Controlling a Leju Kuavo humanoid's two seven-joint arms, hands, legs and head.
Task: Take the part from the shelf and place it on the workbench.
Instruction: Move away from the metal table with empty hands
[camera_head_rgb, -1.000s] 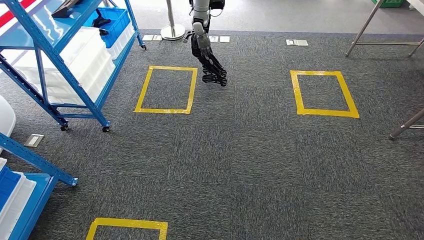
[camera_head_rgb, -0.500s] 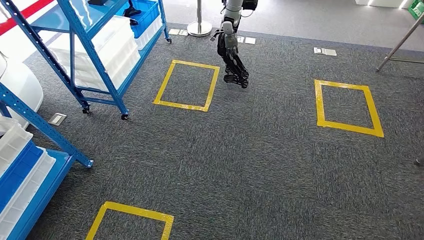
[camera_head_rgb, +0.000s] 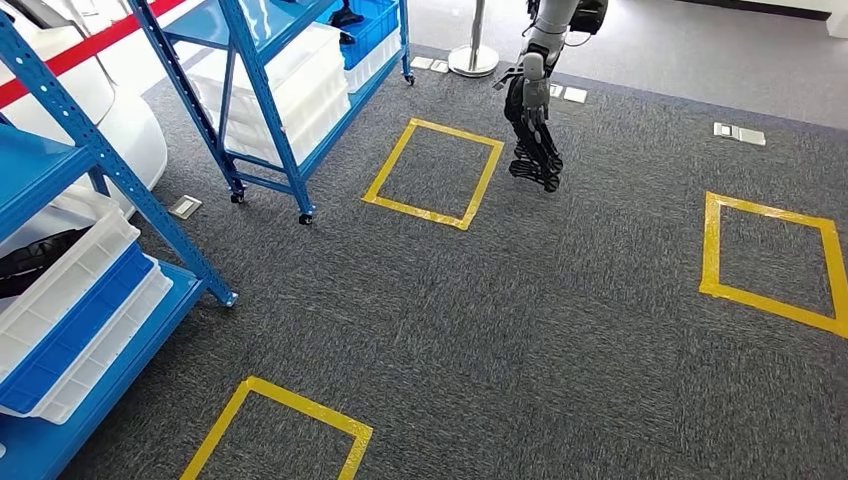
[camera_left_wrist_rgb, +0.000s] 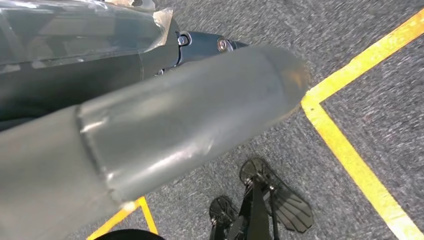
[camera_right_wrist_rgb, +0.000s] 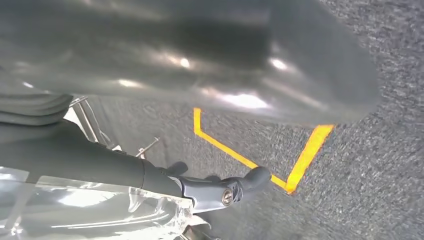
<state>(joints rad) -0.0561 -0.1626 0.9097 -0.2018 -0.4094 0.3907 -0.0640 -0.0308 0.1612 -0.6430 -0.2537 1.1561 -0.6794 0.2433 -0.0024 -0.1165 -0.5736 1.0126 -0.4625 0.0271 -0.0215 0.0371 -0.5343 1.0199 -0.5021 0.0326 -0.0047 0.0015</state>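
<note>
Your view has swung left, bringing the blue shelf (camera_head_rgb: 270, 90) nearer; one hand (camera_head_rgb: 533, 140) hangs, fingers open, holding nothing.

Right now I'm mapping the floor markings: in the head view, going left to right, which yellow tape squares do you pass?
Near square at the bottom edge → square beside the blue shelf → square at the right edge.
</note>
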